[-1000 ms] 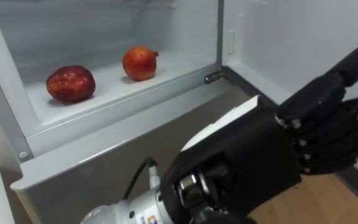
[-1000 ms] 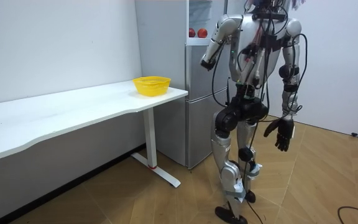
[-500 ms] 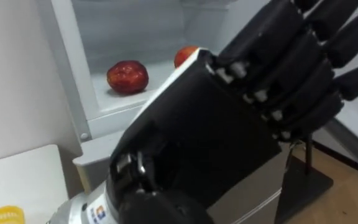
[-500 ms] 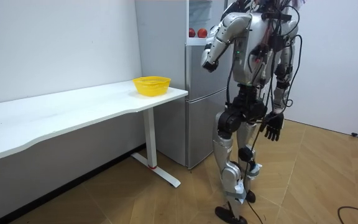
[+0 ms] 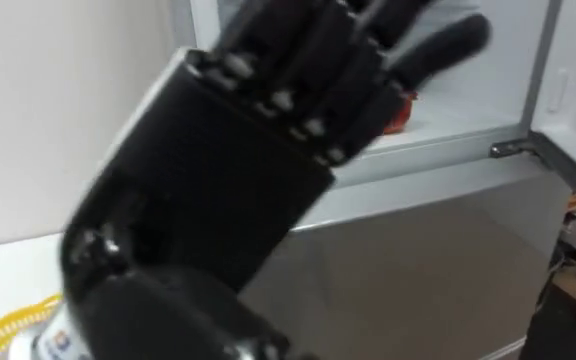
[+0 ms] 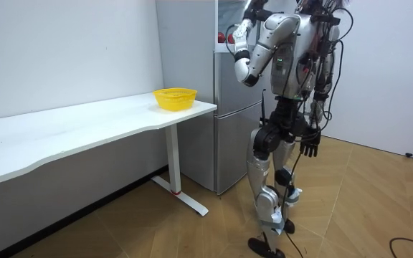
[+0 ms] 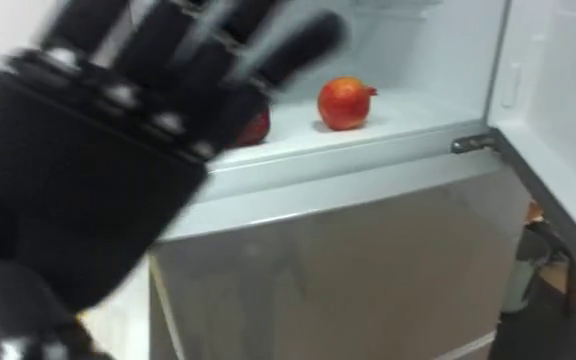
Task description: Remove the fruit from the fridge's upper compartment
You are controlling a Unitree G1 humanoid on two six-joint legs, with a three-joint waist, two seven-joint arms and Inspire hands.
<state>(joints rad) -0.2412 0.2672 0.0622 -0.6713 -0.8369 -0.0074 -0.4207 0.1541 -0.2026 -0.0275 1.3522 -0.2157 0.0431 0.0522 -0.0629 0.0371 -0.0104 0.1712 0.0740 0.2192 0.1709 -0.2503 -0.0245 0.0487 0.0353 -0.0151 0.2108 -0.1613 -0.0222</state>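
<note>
Two red fruits lie on the shelf of the open upper fridge. The round pomegranate shows whole; the darker fruit to its left is half hidden behind my fingers. My left hand is raised close before the camera with its fingers straight and spread, open, in front of the compartment and apart from the fruits. In the left eye view the same left hand covers most of the shelf, leaving a sliver of fruit. My right hand hangs relaxed beside my thigh.
The fridge door stands open at the right. Below the shelf is the shut grey lower fridge door. A yellow basket sits on the white table left of the fridge. I stand just in front of the fridge.
My left hand has risen from below the shelf to the height of the upper compartment. The head camera has swung left, and my right hand has come in closer to my leg.
</note>
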